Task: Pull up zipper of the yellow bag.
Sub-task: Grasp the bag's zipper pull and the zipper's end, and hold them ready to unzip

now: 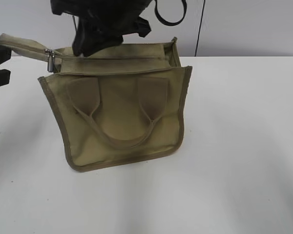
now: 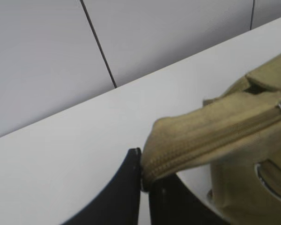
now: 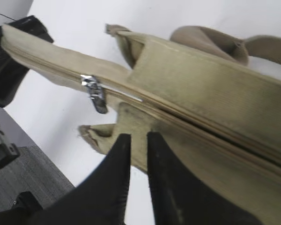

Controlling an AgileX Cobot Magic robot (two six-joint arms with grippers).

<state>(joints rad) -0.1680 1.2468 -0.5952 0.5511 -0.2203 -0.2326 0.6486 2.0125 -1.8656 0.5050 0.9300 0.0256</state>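
My left gripper (image 2: 141,176) is clamped on the tail end of the zipper tape, stretching it out to the left of the yellow bag (image 1: 122,122), which stands on the white table (image 1: 244,146). The zipper (image 3: 94,92) slider sits near that left end, where the tape leaves the bag. My right gripper (image 3: 136,140) hovers over the bag's top panel, its fingers nearly together and holding nothing.

A white table (image 1: 244,146) meets a pale wall (image 1: 244,24) (two dark vertical seams (image 1: 199,27)).
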